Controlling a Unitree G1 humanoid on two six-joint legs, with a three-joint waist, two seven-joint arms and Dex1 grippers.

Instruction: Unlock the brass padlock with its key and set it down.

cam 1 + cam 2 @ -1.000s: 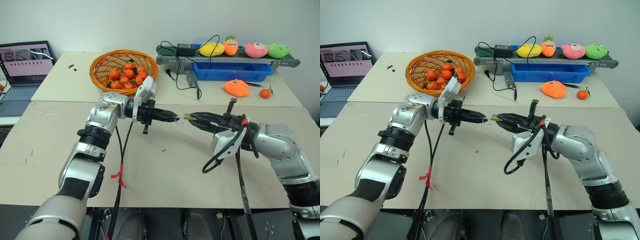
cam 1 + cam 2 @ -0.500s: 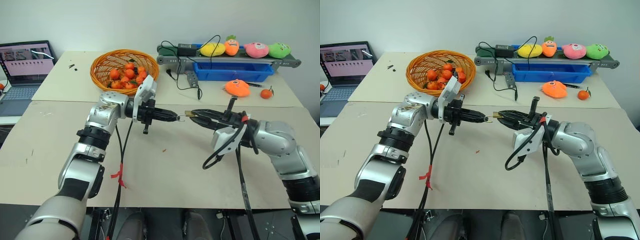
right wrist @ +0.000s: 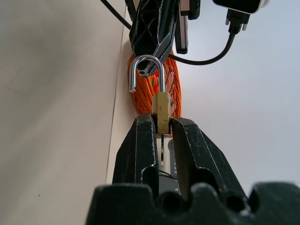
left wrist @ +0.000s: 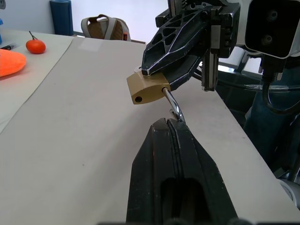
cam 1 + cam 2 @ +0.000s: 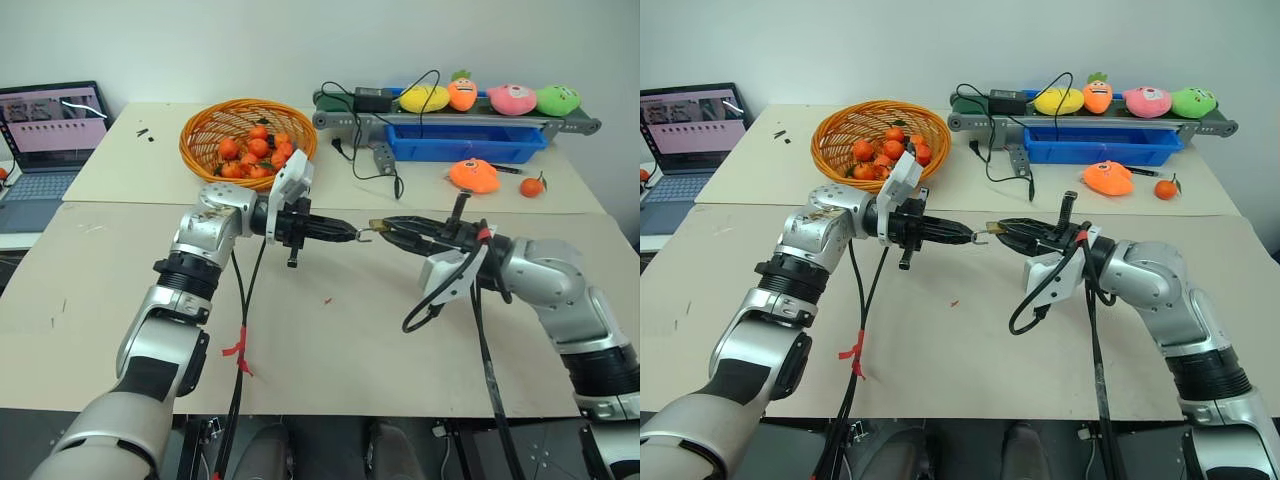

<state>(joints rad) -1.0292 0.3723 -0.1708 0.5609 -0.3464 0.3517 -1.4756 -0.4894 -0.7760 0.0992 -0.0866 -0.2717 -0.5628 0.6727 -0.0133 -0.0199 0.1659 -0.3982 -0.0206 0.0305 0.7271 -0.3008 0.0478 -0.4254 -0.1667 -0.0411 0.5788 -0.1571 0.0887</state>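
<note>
Over the last second the right claw (image 5: 383, 226), clenched on the brass padlock (image 4: 146, 89) body, edged left toward the left claw (image 5: 352, 237), shut on nothing near its sprung shackle (image 3: 146, 71) above the worktop (image 5: 330, 340); set-down remains.

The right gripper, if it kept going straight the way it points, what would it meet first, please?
Probably the left gripper, shut on nothing near the shackle of the brass padlock that the right gripper itself holds by the body; the tips nearly face each other.
</note>
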